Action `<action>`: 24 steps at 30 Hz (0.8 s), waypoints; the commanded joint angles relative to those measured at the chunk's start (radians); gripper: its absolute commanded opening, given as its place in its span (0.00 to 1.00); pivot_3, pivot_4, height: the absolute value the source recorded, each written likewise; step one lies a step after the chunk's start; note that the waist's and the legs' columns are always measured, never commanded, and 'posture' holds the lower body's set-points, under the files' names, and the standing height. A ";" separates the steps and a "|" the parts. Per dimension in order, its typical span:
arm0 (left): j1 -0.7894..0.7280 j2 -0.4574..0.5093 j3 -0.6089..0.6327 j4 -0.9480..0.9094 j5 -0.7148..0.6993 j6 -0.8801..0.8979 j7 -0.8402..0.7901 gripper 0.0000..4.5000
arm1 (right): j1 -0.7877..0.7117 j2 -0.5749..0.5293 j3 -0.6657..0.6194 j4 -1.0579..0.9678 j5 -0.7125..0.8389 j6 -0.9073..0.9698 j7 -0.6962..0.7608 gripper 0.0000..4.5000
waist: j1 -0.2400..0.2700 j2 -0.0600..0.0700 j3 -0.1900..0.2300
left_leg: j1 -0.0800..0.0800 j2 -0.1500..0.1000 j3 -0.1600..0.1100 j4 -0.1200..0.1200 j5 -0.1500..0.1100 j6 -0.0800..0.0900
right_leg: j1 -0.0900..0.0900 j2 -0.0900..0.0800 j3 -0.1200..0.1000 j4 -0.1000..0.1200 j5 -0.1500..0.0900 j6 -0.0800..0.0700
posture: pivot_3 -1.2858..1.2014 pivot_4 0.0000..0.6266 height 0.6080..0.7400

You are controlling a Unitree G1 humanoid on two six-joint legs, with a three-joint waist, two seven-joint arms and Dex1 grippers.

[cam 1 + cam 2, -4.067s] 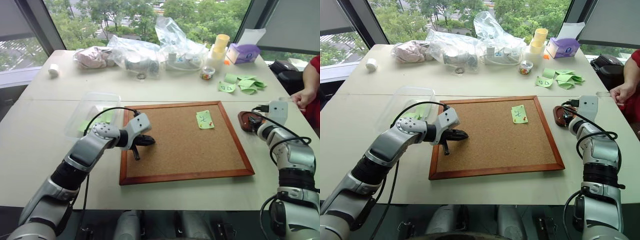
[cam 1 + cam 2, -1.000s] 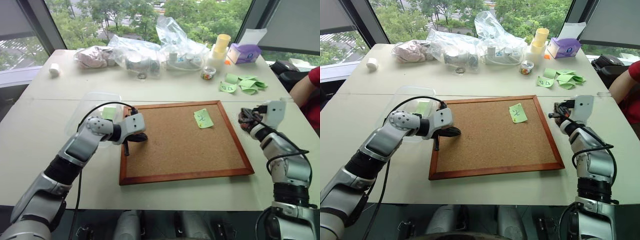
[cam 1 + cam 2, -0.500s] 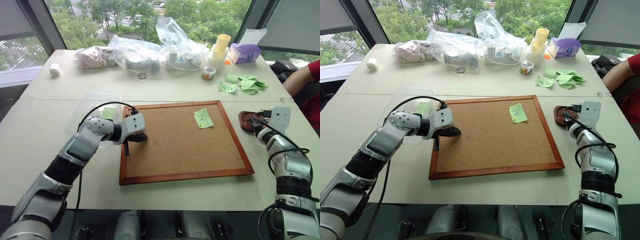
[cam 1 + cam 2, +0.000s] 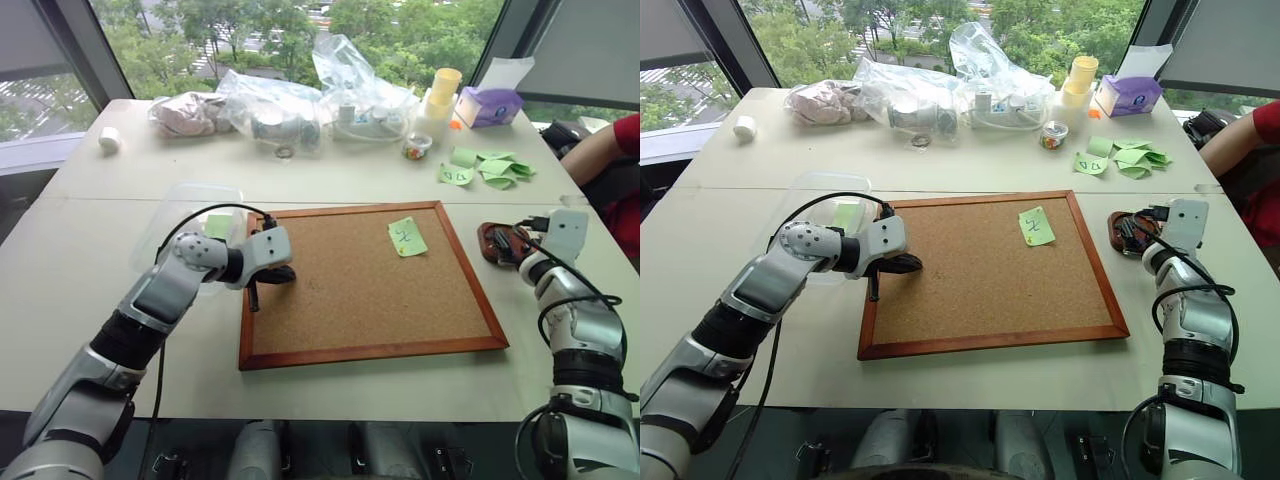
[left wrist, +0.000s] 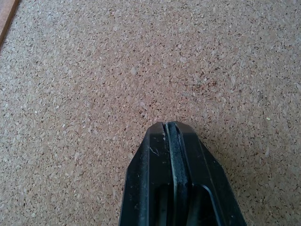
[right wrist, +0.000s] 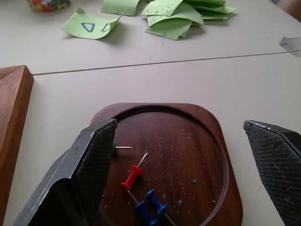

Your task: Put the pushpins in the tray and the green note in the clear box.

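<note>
A second earlier the right gripper [image 6: 183, 155] had been only partly open above the tray [image 4: 1118, 222]; now its fingers stood spread wide just over it, and a red, a green and blue pushpins [image 6: 133, 176] lay loose in the tray between them. The left gripper [image 4: 908, 264] had not moved, its jaws pressed tight together with nothing held, resting on the corkboard [image 4: 990, 300] near its left edge. The green note [image 4: 1036, 226] lay flat on the corkboard's far right part, well apart from both grippers, and the clear box [image 4: 810, 195] sat just beyond the left arm.

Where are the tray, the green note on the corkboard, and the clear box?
tray [image 6: 197, 155]: right wrist view, bare floor of the dish.
green note [image 4: 406, 237]: left eye view, middle of the paper.
clear box [image 4: 180, 205]: left eye view, far wall.
</note>
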 commanded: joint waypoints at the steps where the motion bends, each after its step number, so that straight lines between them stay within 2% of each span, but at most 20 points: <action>1: 0.002 -0.001 0.009 -0.006 0.006 -0.001 0.003 0.00 | -0.023 -0.016 -0.055 -0.090 0.022 -0.085 -0.005 0.98 | 0.000 0.000 0.000 | 0.000 0.000 0.000 0.000 0.000 0.000 | 0.000 0.000 0.000 0.000 0.000 0.000 | 0.52 0.24 0.96; 6: 0.001 0.002 0.011 -0.003 0.004 -0.005 -0.003 0.00 | 0.037 -0.024 0.011 -0.257 0.071 -0.051 0.139 0.98 | 0.000 0.000 0.000 | 0.000 0.000 0.000 0.000 0.000 0.000 | 0.000 0.000 0.000 0.000 0.000 0.000 | 0.52 0.24 0.96; 9: -0.002 0.003 0.011 0.006 0.006 -0.013 -0.005 0.00 | 0.105 -0.033 0.125 -0.407 0.104 0.036 0.264 0.98 | 0.000 0.000 0.000 | 0.000 0.000 -0.001 0.000 0.000 0.000 | 0.000 0.000 0.000 0.000 0.000 0.000 | 0.52 0.24 0.96; 12: -0.009 -0.004 0.007 0.014 0.010 -0.017 -0.003 0.00 | 0.163 -0.033 0.271 -0.510 0.070 0.056 0.342 0.98 | 0.001 0.000 0.000 | 0.000 0.000 -0.001 0.000 0.000 0.000 | 0.000 0.000 0.000 0.000 0.000 0.000 | 0.52 0.24 0.96; 16: -0.010 -0.013 0.000 0.017 0.015 -0.021 0.000 0.00 | 0.174 0.009 0.349 -0.522 0.057 0.059 0.352 0.98 | 0.004 0.000 0.000 | 0.000 0.000 -0.001 0.000 0.000 0.000 | 0.000 0.000 0.000 0.000 0.000 0.000 | 0.52 0.24 0.96; 24: 0.015 -0.009 -0.001 0.002 0.018 -0.019 0.001 0.00 | 0.160 0.062 0.376 -0.475 0.051 0.056 0.361 0.98 | 0.005 0.000 0.000 | 0.000 0.000 -0.001 0.000 0.000 0.000 | 0.000 0.000 0.000 0.000 0.000 0.000 | 0.52 0.24 0.96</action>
